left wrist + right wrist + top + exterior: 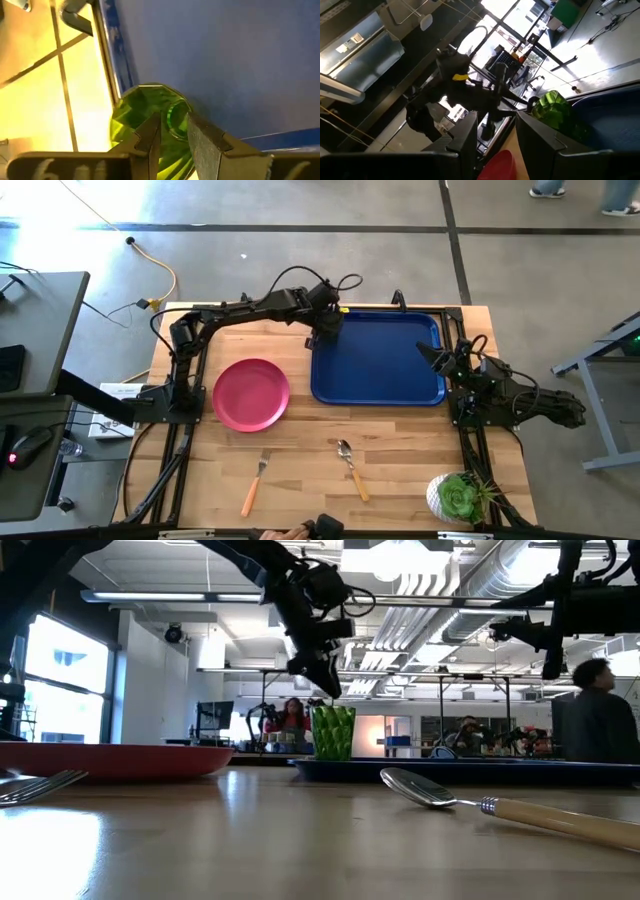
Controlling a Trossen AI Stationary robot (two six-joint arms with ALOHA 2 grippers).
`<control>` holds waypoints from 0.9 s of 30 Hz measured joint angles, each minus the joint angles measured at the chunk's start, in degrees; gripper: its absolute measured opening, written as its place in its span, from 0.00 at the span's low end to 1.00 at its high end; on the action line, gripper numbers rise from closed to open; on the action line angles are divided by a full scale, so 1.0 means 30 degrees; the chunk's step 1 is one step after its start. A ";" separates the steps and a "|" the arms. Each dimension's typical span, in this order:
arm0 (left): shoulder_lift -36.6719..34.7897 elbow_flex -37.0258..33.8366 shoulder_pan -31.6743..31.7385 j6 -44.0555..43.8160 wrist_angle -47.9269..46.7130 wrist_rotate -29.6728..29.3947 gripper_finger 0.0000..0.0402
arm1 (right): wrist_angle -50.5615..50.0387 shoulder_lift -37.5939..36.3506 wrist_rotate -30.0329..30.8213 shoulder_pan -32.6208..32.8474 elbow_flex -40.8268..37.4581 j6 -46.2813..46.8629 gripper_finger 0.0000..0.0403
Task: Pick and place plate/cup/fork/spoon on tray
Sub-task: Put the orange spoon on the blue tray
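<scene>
Materials and finishes from my console

Under my left gripper point(172, 137) the cup point(150, 117) is glossy translucent green plastic on the smooth blue plastic tray point(385, 365); nearer me, a pale wood-grain table point(400, 480), a shiny metal-bowled spoon point(500, 805), and a smooth pink plate point(250, 394).

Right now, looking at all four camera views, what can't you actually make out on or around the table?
- High view: the cup is hidden under the left gripper at the tray corner.
- Low view: the fork and spoon handles are cut off by the picture's edges.
- Left wrist view: the fingers hide whether the cup's rim is touched.
- Right gripper: its fingers show in the right wrist view, their bases past the edge.
</scene>
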 joint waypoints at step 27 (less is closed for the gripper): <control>-0.0211 1.1683 0.0818 -0.6754 -1.4825 -0.1540 0.20 | -0.0551 0.0029 -0.1969 0.0001 0.3108 -0.3520 0.31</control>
